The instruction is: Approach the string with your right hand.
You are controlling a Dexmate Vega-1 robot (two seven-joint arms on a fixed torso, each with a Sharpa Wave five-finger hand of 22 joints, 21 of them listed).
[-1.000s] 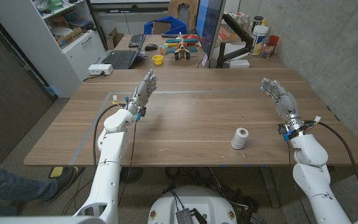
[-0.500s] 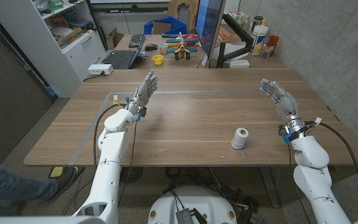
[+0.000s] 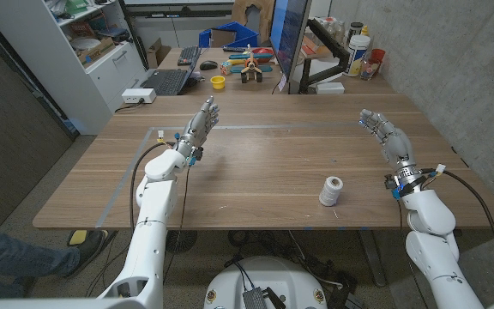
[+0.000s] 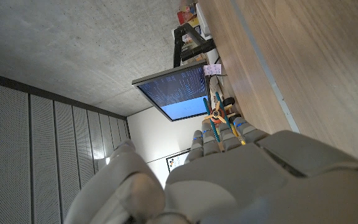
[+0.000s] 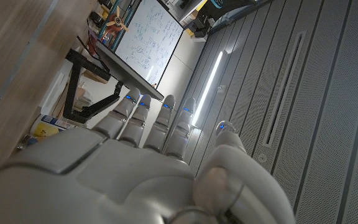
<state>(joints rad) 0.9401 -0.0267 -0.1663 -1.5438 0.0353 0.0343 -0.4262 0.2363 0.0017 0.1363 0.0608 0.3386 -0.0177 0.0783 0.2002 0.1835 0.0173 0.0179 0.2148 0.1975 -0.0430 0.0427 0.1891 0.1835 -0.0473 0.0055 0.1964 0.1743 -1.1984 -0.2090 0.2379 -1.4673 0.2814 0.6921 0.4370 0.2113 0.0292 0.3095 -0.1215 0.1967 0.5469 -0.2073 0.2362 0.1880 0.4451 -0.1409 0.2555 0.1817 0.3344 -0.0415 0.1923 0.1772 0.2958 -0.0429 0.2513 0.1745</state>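
Observation:
A white spool of string (image 3: 331, 190) stands upright on the wooden table (image 3: 264, 172), near the front edge and right of the middle. My right hand (image 3: 382, 133) is raised above the table's right side, fingers apart and empty, farther back and to the right of the spool. On the left side my left hand (image 3: 200, 123) is held up, also open with nothing in it. The right wrist view looks along the palm of my right hand (image 5: 148, 168), and the left wrist view along my left hand (image 4: 229, 174).
A monitor (image 3: 288, 39) on a black arm stands at the table's far edge. Behind it lie a keyboard (image 3: 165, 81), blue bins (image 3: 230, 36), a yellow cup (image 3: 219, 82) and bottles (image 3: 363, 51). A concrete wall (image 3: 453, 77) runs along the right.
My right arm has shifted very slightly; the spool and my left hand have stayed in place.

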